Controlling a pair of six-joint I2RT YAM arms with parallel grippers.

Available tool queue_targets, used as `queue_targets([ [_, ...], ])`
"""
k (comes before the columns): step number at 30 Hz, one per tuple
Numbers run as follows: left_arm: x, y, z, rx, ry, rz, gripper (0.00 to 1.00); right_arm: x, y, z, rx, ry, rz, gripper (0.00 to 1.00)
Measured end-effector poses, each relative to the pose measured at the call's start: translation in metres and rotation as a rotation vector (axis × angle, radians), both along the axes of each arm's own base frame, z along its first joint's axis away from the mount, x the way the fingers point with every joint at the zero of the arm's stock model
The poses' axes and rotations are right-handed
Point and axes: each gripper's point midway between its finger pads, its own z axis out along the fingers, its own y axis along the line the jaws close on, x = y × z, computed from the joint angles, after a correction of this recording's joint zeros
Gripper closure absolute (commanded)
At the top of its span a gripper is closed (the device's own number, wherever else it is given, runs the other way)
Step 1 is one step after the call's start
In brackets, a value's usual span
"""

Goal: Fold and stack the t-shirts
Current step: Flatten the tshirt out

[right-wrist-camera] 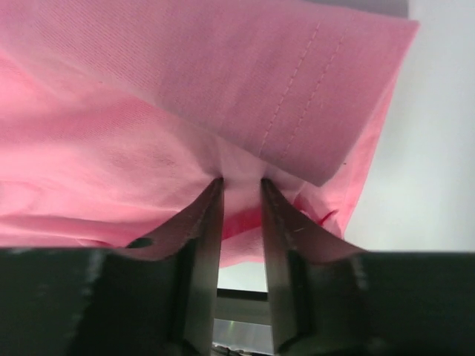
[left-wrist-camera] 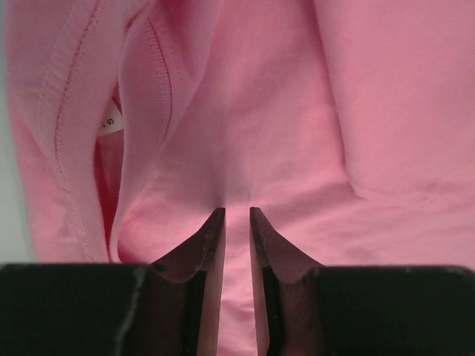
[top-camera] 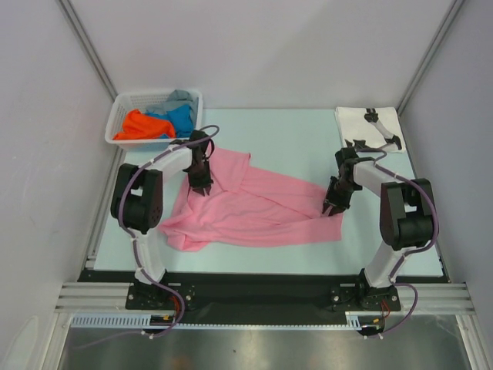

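Note:
A plain pink t-shirt lies crumpled across the middle of the pale table. My left gripper sits on its upper left part, near the collar. In the left wrist view, pink cloth lies unpinched under the nearly shut left gripper, and the collar with a small size tag lies to the left. My right gripper is at the shirt's right edge. In the right wrist view, the right gripper is part open over the cloth beside the stitched hem.
A white lattice basket at the back left holds an orange t-shirt, a blue one and a grey one. A white t-shirt with black print lies flat at the back right. White walls enclose the table.

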Motion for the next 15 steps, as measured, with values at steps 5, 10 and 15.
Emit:
queue_targets([
  [5,0.000,0.001,-0.014,0.016,0.040,-0.006,0.75,0.001,-0.003,0.002,-0.024,-0.011,-0.009,0.63],
  [10,0.003,-0.001,-0.015,0.021,0.070,-0.007,0.73,0.004,-0.005,-0.001,-0.033,-0.012,-0.022,0.63],
  [15,0.008,-0.006,-0.016,0.009,0.130,-0.009,0.72,0.013,-0.007,-0.003,-0.050,0.026,-0.037,0.60],
])
